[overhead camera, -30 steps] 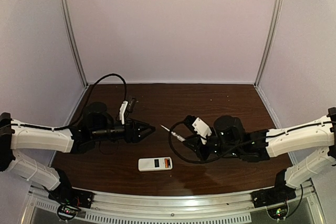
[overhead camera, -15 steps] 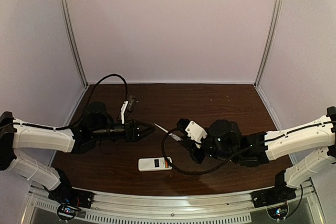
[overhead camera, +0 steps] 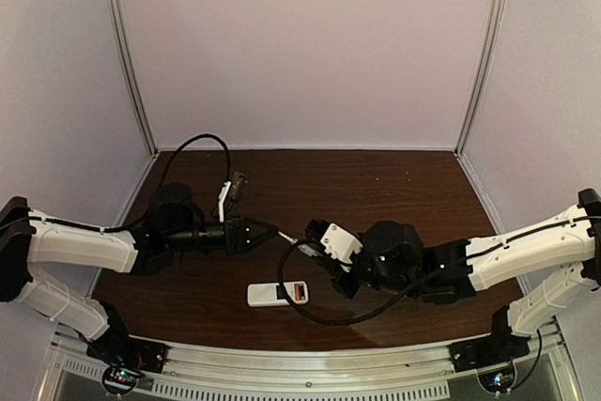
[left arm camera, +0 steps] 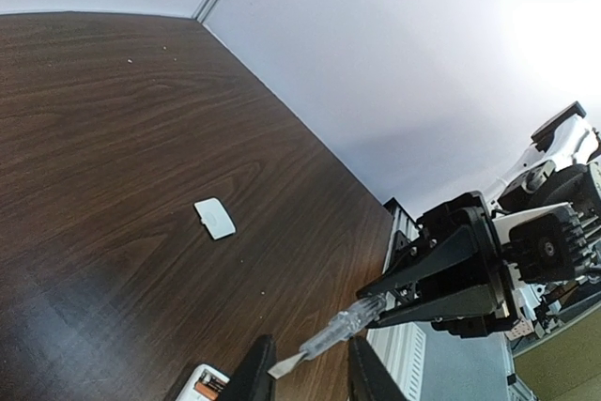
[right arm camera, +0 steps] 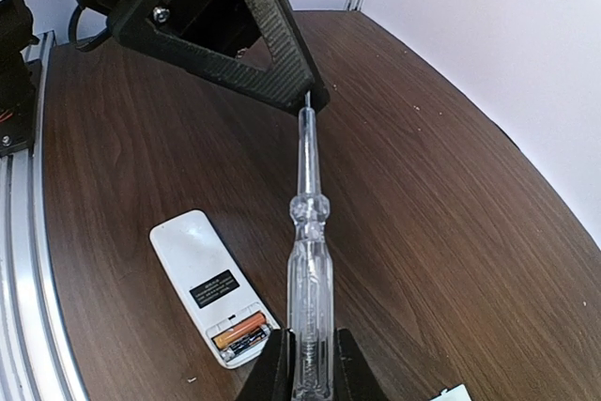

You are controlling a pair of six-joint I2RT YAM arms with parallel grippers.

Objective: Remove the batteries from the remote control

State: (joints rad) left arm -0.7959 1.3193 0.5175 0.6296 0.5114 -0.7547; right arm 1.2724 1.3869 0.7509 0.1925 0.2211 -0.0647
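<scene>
I judge this a tool handover: keep the long clear-handled screwdriver (right arm camera: 309, 260) level, ease its tip squarely between the left claw's (left arm camera: 305, 375) narrowly spread fingers, then release. My right claw (right arm camera: 307, 363) pinches the handle. The small flat white remote control (right arm camera: 192, 255) lies on the dark wooden tabletop (right arm camera: 451, 232), 2 tiny cylindrical batteries (right arm camera: 239, 333) seated in its open bay.

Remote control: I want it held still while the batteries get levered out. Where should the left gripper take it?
Probably best: the plain white end of the remote control, away from the batteries. Come from above and pinch its two long edges; it lies flat with the bay open upward.
</scene>
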